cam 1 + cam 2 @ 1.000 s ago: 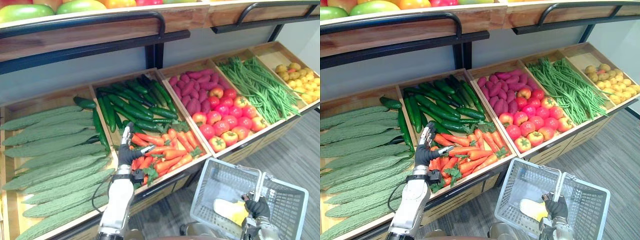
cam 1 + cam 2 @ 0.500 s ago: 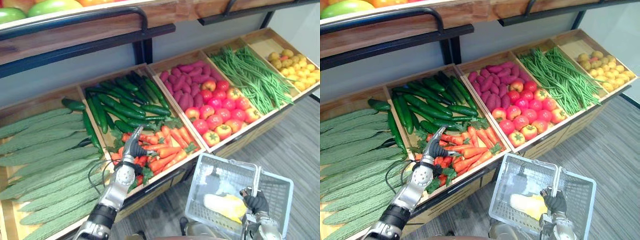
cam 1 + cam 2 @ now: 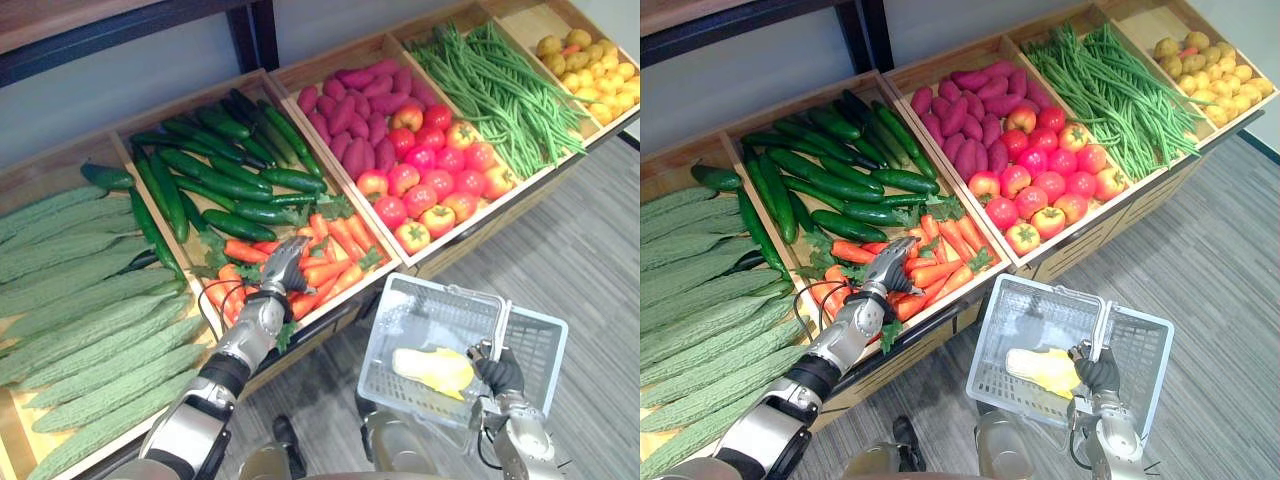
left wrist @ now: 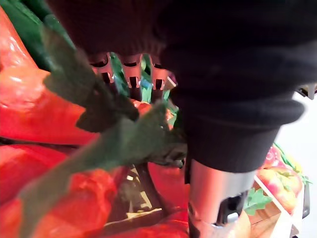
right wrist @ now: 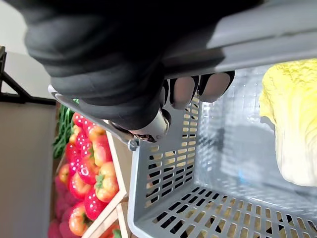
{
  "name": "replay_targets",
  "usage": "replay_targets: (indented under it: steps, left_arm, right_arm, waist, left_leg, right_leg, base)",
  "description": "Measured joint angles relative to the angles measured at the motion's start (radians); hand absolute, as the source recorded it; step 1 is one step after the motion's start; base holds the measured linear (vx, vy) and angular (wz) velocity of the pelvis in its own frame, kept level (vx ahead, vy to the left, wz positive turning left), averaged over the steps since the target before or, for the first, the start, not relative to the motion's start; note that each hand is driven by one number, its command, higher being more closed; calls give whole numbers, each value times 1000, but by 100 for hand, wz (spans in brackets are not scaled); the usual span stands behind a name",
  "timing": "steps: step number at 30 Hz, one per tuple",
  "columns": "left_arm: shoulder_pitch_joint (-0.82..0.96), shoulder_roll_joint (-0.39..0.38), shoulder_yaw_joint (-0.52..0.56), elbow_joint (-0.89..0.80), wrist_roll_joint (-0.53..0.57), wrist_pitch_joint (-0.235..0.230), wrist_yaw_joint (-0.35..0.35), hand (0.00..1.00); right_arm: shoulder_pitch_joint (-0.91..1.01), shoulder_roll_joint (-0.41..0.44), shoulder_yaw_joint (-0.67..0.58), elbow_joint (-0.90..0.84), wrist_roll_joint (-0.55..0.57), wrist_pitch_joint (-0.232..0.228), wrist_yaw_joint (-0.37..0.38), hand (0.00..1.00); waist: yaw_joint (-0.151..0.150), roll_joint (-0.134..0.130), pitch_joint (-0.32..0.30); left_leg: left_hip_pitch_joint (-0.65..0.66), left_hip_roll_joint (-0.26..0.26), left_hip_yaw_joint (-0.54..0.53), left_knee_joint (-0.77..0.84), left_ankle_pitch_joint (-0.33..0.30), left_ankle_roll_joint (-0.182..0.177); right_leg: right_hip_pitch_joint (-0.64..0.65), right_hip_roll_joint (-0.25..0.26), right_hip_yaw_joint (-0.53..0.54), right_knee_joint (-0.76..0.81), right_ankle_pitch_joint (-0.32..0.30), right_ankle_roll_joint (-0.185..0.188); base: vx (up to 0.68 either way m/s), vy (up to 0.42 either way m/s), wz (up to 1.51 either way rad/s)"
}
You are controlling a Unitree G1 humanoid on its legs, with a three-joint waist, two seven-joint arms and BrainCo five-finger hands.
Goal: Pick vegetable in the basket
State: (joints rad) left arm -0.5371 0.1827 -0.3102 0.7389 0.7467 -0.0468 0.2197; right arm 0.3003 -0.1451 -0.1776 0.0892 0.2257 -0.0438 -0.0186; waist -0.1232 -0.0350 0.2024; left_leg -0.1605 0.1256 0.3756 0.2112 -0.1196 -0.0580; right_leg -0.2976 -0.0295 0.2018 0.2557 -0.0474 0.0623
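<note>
The left hand (image 3: 283, 268) lies palm-down on the heap of carrots (image 3: 335, 240). The carrots are smooth, tapered and bright orange, with ragged green leafy tops. In the left wrist view the hand is pressed in among glossy orange skins and matte leaves. Whether it is open or closed on a carrot cannot be told.

Just beyond this hand lie dark, glossy cucumbers (image 3: 215, 185), in the same slanted wooden crate (image 3: 185, 98). To the hand's left lie long, pale green bitter gourds (image 3: 90, 320) with a ridged, warty surface. To its right, in the neighbouring crate, are round, shiny red tomatoes (image 3: 430, 165).

The right hand (image 3: 497, 372) is closed round the handle (image 3: 495, 325) of a grey plastic basket (image 3: 440, 290). In the right wrist view its fingers (image 5: 184, 91) curl under the flat grey bar. The basket is rectangular, and its walls are pierced with rows of slots. A pale yellow cabbage (image 3: 433, 367) with crinkled leaves lies inside it, just to the left of the hand. Under the basket is a floor (image 3: 580, 250) of grey streaked carpet.
</note>
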Motion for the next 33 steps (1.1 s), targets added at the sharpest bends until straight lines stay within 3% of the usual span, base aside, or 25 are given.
replay_targets:
  steps: [1,11,22,27,33]
  left_arm:
    - [-2,-3,-1,9,17,3,3,100]
    - [-26,-38,46,52,50,10,-1,100]
    - [-22,-12,67,43,10,37,4,100]
    - [63,9,79,-106,-23,43,26,100]
    - [201,27,167,-424,-73,61,127,100]
  right_arm:
    - [-3,-1,0,-1,0,0,0,100]
    - [0,-3,1,-39,2,-15,-4,100]
    - [13,0,-2,-78,6,-18,-25,100]
    - [13,7,-9,-80,9,-23,-26,100]
    - [29,23,-12,-81,9,-24,-27,100]
  waist:
    - [-1,-1,8]
    - [1,4,44]
    - [-2,22,57]
    - [0,25,59]
    - [6,26,59]
  left_leg:
    - [-5,0,4,2,0,1]
    - [-6,0,7,12,-3,4]
    - [11,-2,1,-2,-2,4]
    - [21,-3,-4,-5,-2,3]
    - [55,-9,-12,-27,0,1]
  right_leg:
    - [-7,0,4,1,1,2]
    - [-5,-1,7,1,3,5]
    - [18,-4,-2,-14,4,6]
    - [28,-4,-7,-17,3,6]
    - [61,-7,-20,-19,-2,7]
  base:
    - [24,5,-7]
    - [-1,1,-1]
    - [10,0,1]
    - [13,0,2]
    - [-12,-2,4]
